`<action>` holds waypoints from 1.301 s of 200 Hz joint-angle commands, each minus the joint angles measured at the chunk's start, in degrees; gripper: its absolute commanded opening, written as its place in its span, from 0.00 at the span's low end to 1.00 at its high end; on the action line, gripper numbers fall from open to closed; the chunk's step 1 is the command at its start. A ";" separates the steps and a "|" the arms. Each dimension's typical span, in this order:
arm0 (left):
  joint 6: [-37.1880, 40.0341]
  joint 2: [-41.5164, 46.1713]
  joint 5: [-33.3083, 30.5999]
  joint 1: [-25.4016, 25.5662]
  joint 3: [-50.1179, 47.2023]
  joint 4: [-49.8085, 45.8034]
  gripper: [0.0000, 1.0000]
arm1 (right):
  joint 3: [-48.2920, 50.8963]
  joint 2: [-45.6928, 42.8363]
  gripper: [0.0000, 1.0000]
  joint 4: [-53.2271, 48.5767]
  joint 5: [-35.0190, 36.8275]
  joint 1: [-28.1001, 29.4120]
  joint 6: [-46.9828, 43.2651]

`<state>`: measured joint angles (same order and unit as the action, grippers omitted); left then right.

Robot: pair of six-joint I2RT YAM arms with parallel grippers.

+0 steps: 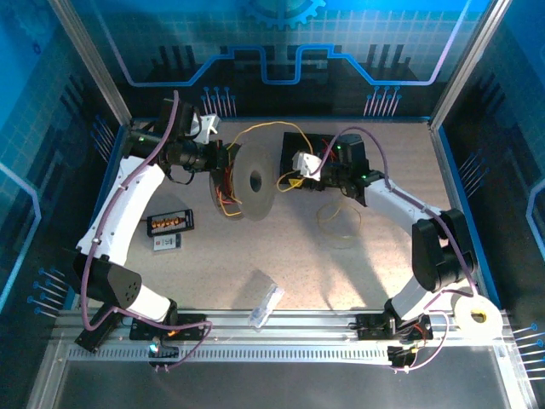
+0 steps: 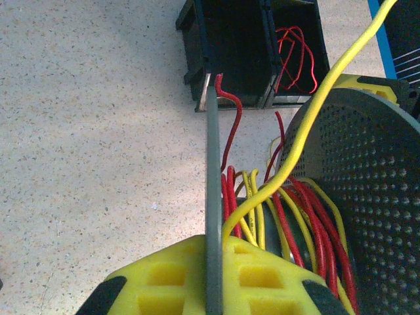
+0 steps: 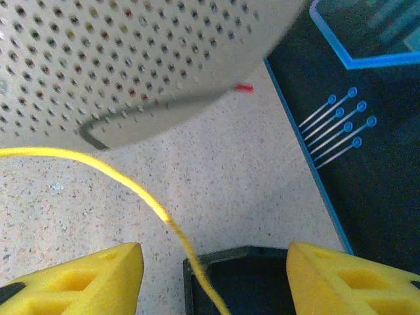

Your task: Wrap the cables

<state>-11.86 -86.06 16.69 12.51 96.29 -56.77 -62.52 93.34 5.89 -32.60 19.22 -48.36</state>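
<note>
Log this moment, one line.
left gripper: shut on spool flange | right gripper: open, yellow cable between jaws, ungripped | cables: red and yellow, partly wound on spool

- Speckled beige tabletop (image 1: 341, 281), brightly lit, with soft shadows.
- Blue wall panels (image 1: 281, 34) printed with circuit-style lines stand on three sides.
- Silver corner posts (image 1: 89, 60) rise at the back.
- A slotted metal rail (image 1: 281, 328) runs along the near edge.

From the right wrist, the spool (image 3: 131, 59) was blurred and cut by the top and left edges, hiding all but the tip of a red cable (image 3: 244, 87); the yellow cable (image 3: 39, 153) ran off left. From the left wrist, wound cables (image 2: 289, 223) ran behind its flange, and black bins (image 2: 230, 59) were cropped above.
</note>
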 commanded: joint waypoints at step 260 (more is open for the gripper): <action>-0.19 1.64 6.95 -0.87 4.69 1.00 0.00 | -3.04 3.35 0.67 -4.45 -8.53 -6.22 -8.41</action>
<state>-11.86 -86.30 19.42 12.25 97.56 -56.82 -63.51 94.94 5.10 -41.95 13.17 -54.06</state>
